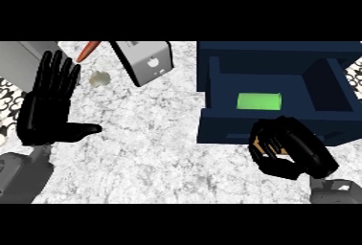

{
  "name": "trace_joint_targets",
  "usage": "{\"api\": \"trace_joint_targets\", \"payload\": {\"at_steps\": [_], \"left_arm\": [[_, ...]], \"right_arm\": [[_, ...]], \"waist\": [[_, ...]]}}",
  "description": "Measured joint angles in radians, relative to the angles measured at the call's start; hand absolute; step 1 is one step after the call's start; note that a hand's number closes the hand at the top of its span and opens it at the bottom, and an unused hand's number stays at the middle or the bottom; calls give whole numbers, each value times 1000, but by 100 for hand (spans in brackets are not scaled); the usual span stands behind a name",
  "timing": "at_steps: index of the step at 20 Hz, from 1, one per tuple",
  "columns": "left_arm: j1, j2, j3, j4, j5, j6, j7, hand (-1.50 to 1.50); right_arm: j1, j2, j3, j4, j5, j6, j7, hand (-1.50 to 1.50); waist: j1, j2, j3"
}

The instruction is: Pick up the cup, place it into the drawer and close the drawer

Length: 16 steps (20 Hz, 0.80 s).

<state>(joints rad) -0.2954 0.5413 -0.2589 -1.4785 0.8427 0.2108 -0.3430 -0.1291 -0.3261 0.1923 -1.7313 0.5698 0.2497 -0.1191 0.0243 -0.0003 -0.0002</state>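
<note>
Lying on its side in the open navy drawer (212, 119), the cup (259, 101) is bright green. Right hand (293, 153) curled around the drawer's handle; left hand (46, 103) flat open over the white marbled counter (148, 148).

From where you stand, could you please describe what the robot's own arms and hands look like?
Both forearms are plain grey: the left forearm and the right forearm. Each ends in a glossy black robot hand, the left and the right, with segmented fingers and a thumb. No cables or markings show.
</note>
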Motion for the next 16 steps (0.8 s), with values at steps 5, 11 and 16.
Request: {"api": "trace_joint_targets", "payload": {"at_steps": [5, 11, 16], "left_arm": [[90, 10, 53, -25, -11, -64, -12, -150], [149, 14, 116, -4, -14, -162, -25, -150], [182, -3, 160, 5, -30, -219, -14, -150]], "right_arm": [[-76, 40, 27, 193, 107, -66, -53, -150], [-196, 80, 31, 479, 213, -144, -114, -150], [-321, 121, -7, 702, 247, -180, -166, -150]], "waist": [[-8, 0, 0], [-10, 2, 0], [-10, 2, 0]]}}
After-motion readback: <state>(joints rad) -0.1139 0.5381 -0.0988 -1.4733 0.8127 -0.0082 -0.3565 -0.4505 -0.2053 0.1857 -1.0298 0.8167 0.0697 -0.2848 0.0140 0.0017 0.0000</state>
